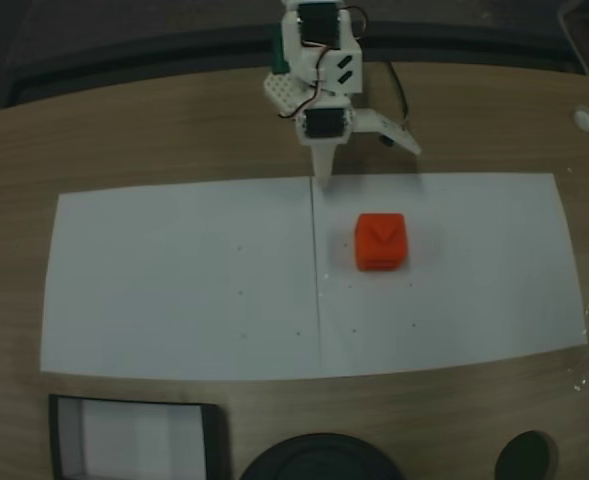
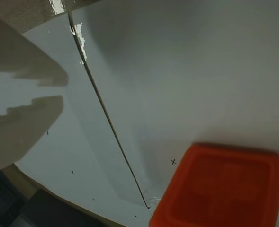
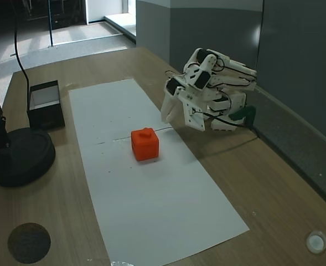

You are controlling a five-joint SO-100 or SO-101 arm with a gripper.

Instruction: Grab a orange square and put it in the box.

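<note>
Since your gripper [image 1: 326,178] sits folded back at the far edge of the paper [image 1: 174,290] with nothing in it, the whole grab is still ahead of you. The two fingers look slightly spread in the wrist view, a narrow gap between them, definitely not pinching anything. The orange square [image 1: 380,241] rests on the paper just right of the seam in the top-down fixed view, near the gripper but clear of it. The box [image 1: 134,437] is way over at the near left corner of the table [image 1: 174,130], well apart from the cube, right beside a round black disc [image 1: 319,460]. My worry: that gap looks narrower than the cube, so if you drop down without opening wider, I'd guess a fingertip lands on top and shoves it or tips it sideways. Also the paper could slide under a push. And on the carry, the disc is close enough to the box that a sloppy release might miss the tray. View-wise, the side fixed view shows the cube [image 3: 145,144] has a little nub on top and shows the arm's folded pose, which you can't read from above. The wrist view gives you the cube [image 2: 222,189] close up, low and to the right, off-center from the fingers [image 2: 30,116], so you'd need to swing toward it first.
</note>
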